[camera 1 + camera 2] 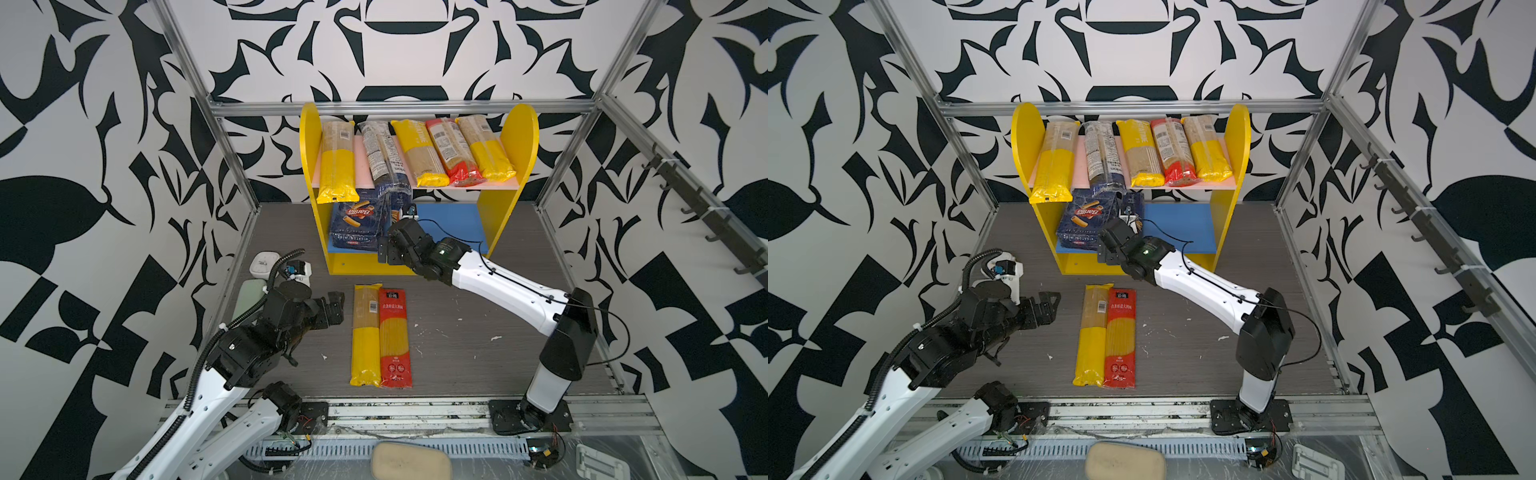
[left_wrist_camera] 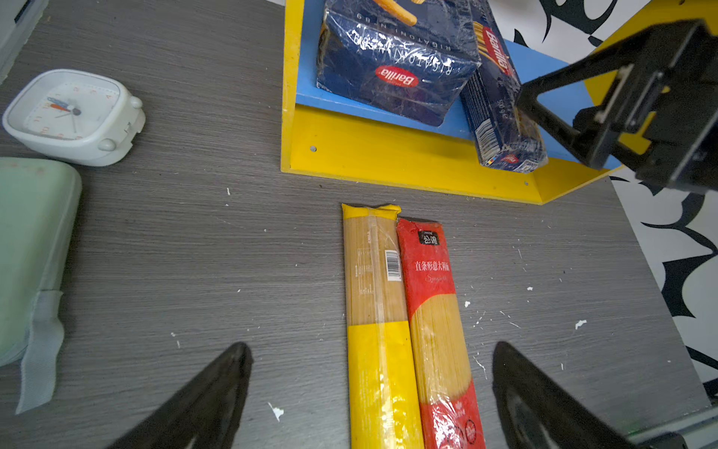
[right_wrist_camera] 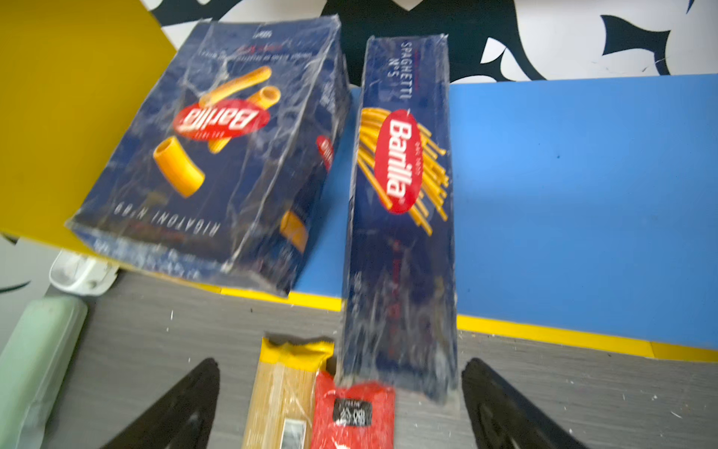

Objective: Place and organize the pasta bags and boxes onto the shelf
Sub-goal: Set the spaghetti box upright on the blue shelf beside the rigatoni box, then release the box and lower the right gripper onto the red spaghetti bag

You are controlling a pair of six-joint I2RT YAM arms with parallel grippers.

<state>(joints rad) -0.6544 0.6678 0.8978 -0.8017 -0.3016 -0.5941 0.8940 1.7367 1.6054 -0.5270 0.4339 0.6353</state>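
Well along: five bags (image 1: pixel 419 153) atop shelf (image 1: pixel 521 137), boxes (image 1: pixel 357 224) below, yellow bag (image 1: pixel 365 332), red bag (image 1: pixel 395 336) waiting, left gripper (image 1: pixel 338 308), right gripper (image 1: pixel 384 250) gaping empty.

**Patterned Walls, Grey Work Surface**

Bold black-and-white leaf-like shapes cover the back wall (image 1: pixel 395 50) and both side walls. Silver aluminium rails (image 1: pixel 399 107) frame the enclosure at its corners and along the back. Dark hooks (image 1: pixel 715 233) line the right-hand rail. The tabletop (image 1: pixel 478 353) is dark grey wood-grain, dotted with small white flecks (image 1: pixel 496 338). The light is even.
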